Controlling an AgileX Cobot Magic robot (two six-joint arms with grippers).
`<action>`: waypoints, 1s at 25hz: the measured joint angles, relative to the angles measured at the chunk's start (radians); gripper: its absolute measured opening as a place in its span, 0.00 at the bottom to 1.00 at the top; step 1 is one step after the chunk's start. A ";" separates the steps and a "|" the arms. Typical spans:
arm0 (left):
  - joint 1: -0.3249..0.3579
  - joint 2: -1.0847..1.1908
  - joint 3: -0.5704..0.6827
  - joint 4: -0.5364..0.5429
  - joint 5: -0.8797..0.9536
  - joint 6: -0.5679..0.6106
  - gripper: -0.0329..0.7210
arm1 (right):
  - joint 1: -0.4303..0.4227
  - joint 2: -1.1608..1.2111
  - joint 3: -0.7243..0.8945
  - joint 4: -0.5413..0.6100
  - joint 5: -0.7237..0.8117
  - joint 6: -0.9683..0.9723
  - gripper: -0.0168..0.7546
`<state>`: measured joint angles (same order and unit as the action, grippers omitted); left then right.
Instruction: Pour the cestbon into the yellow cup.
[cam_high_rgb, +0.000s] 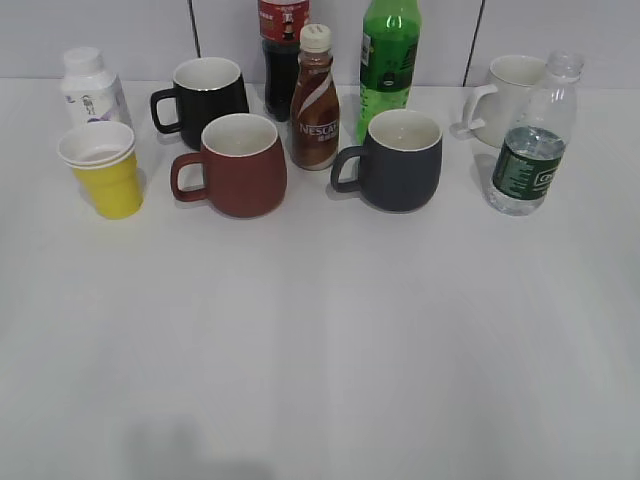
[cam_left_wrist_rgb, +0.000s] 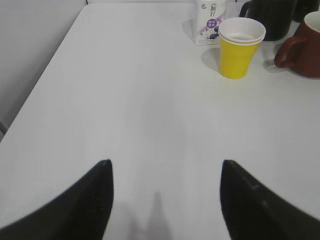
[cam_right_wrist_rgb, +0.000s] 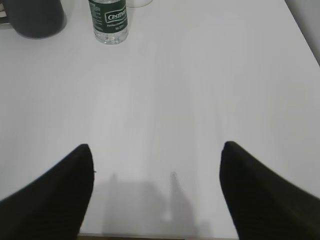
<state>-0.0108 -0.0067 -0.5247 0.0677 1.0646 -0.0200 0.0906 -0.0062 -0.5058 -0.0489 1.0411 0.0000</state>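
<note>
The cestbon bottle (cam_high_rgb: 532, 140), clear with a dark green label and no cap, stands upright at the right of the white table; it also shows at the top of the right wrist view (cam_right_wrist_rgb: 108, 20). The yellow cup (cam_high_rgb: 103, 170) stands at the left, upright, with a white rim; it also shows in the left wrist view (cam_left_wrist_rgb: 239, 47). My left gripper (cam_left_wrist_rgb: 166, 167) is open and empty above bare table, well short of the cup. My right gripper (cam_right_wrist_rgb: 156, 150) is open and empty near the table's front edge, well short of the bottle. Neither gripper shows in the exterior view.
A red-brown mug (cam_high_rgb: 235, 165), a black mug (cam_high_rgb: 205, 98), a dark grey mug (cam_high_rgb: 395, 160) and a white mug (cam_high_rgb: 510, 95) stand in the back half. Behind them are a brown Nescafe bottle (cam_high_rgb: 315, 100), a bright green bottle (cam_high_rgb: 388, 60), a cola bottle (cam_high_rgb: 282, 55) and a small white bottle (cam_high_rgb: 90, 88).
</note>
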 joint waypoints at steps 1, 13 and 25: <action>0.000 0.000 0.000 0.000 0.000 0.000 0.72 | 0.000 0.000 0.000 0.000 0.000 0.000 0.78; 0.000 0.000 0.000 0.000 0.000 0.000 0.70 | 0.000 0.000 0.000 0.000 0.000 0.000 0.78; 0.000 0.000 0.000 0.000 0.000 0.000 0.66 | 0.000 0.000 0.000 0.000 0.000 0.000 0.78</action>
<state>-0.0108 -0.0067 -0.5247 0.0677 1.0646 -0.0200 0.0906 -0.0062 -0.5058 -0.0489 1.0411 0.0000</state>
